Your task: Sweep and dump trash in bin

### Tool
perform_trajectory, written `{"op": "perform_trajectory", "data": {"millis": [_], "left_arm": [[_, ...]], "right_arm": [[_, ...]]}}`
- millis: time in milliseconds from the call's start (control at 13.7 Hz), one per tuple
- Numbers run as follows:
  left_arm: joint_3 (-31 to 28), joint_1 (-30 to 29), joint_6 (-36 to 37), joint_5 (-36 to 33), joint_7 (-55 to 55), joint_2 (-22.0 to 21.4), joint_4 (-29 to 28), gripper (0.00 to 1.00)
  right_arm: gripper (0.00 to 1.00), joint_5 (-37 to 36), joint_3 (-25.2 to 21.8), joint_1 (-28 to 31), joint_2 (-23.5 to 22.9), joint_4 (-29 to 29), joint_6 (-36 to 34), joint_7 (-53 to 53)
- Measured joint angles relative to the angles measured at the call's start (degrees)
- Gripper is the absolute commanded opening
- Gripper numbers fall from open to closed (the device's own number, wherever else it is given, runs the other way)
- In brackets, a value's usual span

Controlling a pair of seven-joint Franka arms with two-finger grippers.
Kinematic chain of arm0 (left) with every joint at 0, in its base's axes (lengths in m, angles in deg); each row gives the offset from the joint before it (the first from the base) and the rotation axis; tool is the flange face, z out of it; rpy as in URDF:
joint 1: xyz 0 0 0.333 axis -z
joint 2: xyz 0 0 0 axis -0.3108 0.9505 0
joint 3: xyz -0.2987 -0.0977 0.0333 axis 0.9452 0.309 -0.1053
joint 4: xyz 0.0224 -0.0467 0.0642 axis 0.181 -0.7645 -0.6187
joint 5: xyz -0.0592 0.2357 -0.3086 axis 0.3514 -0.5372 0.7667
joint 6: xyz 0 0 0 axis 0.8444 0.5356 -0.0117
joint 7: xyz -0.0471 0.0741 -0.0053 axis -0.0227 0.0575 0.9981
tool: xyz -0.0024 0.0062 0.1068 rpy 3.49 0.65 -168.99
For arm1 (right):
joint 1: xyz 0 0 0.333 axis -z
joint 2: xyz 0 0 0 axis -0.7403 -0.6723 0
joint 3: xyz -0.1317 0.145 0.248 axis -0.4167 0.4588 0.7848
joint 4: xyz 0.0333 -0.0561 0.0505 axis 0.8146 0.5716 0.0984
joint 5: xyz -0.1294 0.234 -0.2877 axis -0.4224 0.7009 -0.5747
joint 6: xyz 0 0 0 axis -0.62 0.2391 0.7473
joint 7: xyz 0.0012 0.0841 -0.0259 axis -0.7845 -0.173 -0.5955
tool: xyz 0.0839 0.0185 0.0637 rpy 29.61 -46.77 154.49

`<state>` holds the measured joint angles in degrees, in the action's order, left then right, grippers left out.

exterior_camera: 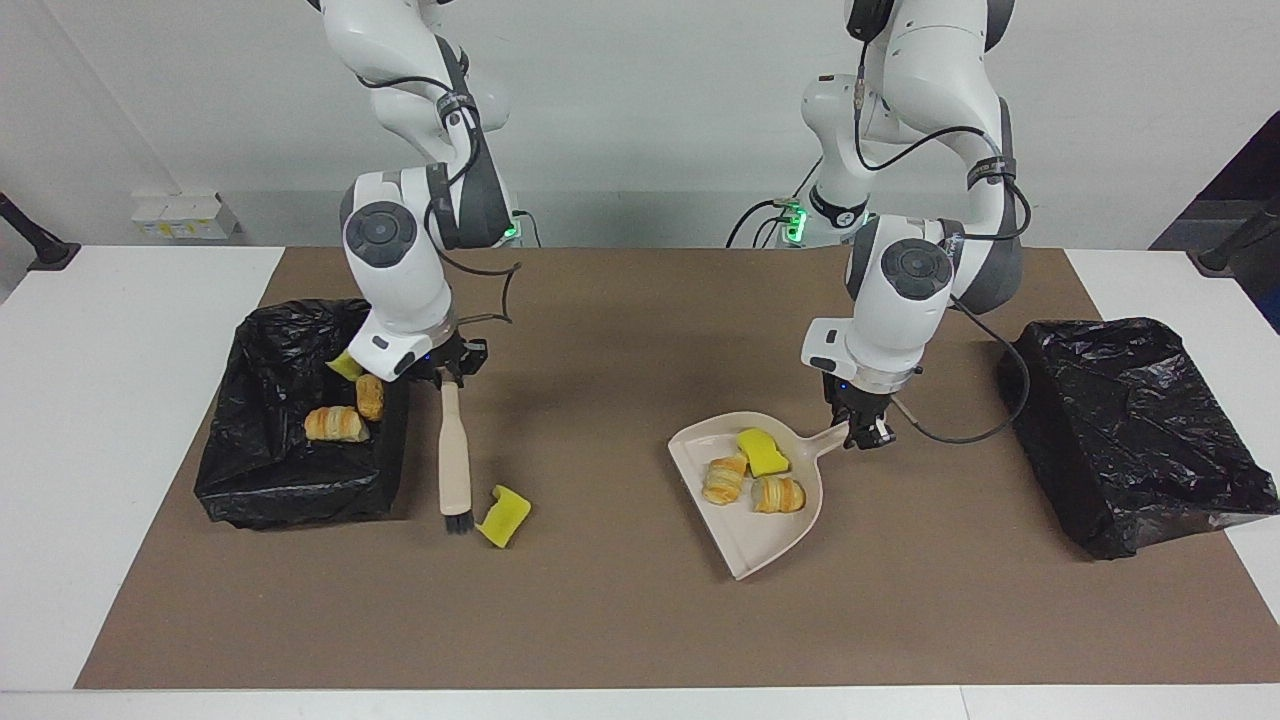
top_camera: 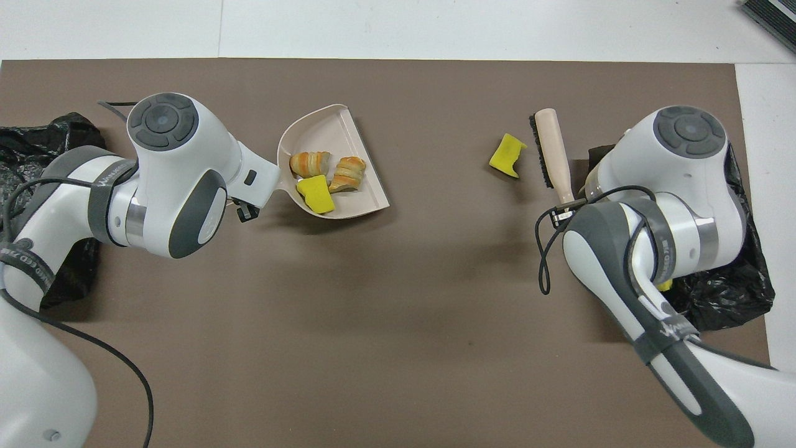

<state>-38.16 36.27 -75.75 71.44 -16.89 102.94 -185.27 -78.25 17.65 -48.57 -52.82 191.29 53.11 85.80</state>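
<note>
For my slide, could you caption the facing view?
Right gripper sets brush beside loose sponge; left gripper holds loaded dustpan.

- Looked like matt brown paper: mat [exterior_camera: 620, 610] covering the table
- Seemed smooth beige plastic: dustpan [exterior_camera: 770, 545]
- Appeared pale and matt, wood or plastic unclear: brush [exterior_camera: 455, 465] handle, with dark bristles
- Looked glossy and crinkled, thin black plastic: bin [exterior_camera: 265, 480] liner and second bin [exterior_camera: 1130, 440]
- Looked porous yellow foam: sponge chunk [exterior_camera: 503, 516]
- Shone as glossy white plastic: arm shells
</note>
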Motion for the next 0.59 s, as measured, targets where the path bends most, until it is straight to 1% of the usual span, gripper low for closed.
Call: {"op": "perform_trajectory", "data": {"millis": [146, 220, 439, 586], "left_arm": [[0.0, 0.2, 0.3, 0.0, -0.1, 0.0, -0.4, 0.00], [0.1, 0.3, 0.3, 0.0, -0.1, 0.0, -0.7, 0.00], [0.2, 0.5, 0.3, 0.0, -0.7, -0.3, -1.8, 0.00], [0.2, 0.9, 0.1, 0.0, -0.9, -0.6, -2.8, 0.00]], "right_arm": [[0.00, -0.4, 0.3, -0.4, -5.5, -5.6, -1.2, -0.3], [0.00, -0.4, 0.5, -0.5, -7.5, -7.3, -1.4, -1.4], [0.00, 0.1, 0.8, -2.0, -10.6, -7.9, -1.4, -8.9], [0.00, 2.9, 1.0, -4.4, -11.2, -7.9, -1.4, -12.2]]}}
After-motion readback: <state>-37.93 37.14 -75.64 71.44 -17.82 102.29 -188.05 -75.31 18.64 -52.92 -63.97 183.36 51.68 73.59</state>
